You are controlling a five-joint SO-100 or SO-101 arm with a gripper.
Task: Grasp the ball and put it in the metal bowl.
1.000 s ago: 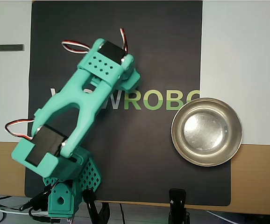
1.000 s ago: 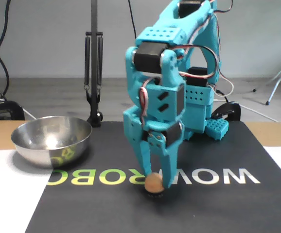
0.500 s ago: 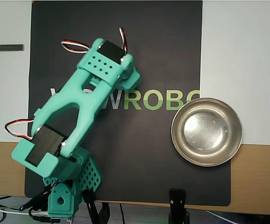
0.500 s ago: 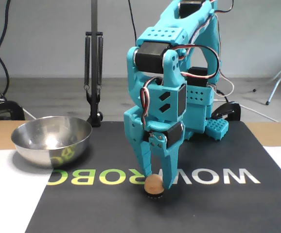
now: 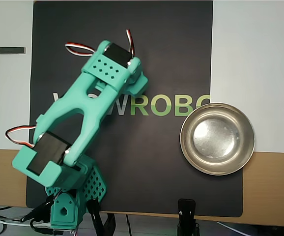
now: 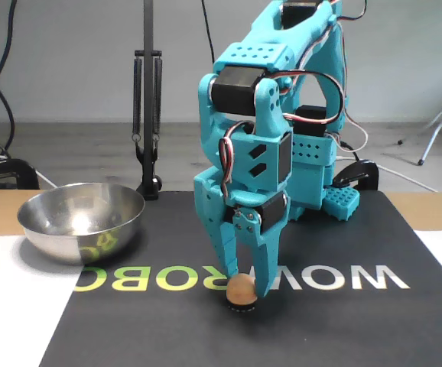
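Note:
In the fixed view the small tan ball (image 6: 241, 288) rests on a low black stand on the black mat, just in front of the printed letters. My teal gripper (image 6: 242, 292) points straight down over it. Its two fingers press the ball's left and right sides, so it is shut on the ball. The overhead view hides both ball and fingertips under the arm's wrist (image 5: 127, 78). The shiny metal bowl (image 6: 83, 237) stands at the left on the mat's edge, with nothing in it. In the overhead view the metal bowl (image 5: 185, 132) lies to the right of the arm.
The black mat (image 6: 343, 321) with its large print lies on a white and wood table. Behind the bowl a black clamp stand (image 6: 148, 115) rises. A small dark stick (image 5: 10, 50) lies at the overhead view's upper left. My arm's base (image 5: 66, 206) sits at the mat's far edge in the fixed view.
Almost nothing: the wrist shifted by a few pixels in the fixed view, while the ball stays on its stand between the fingers.

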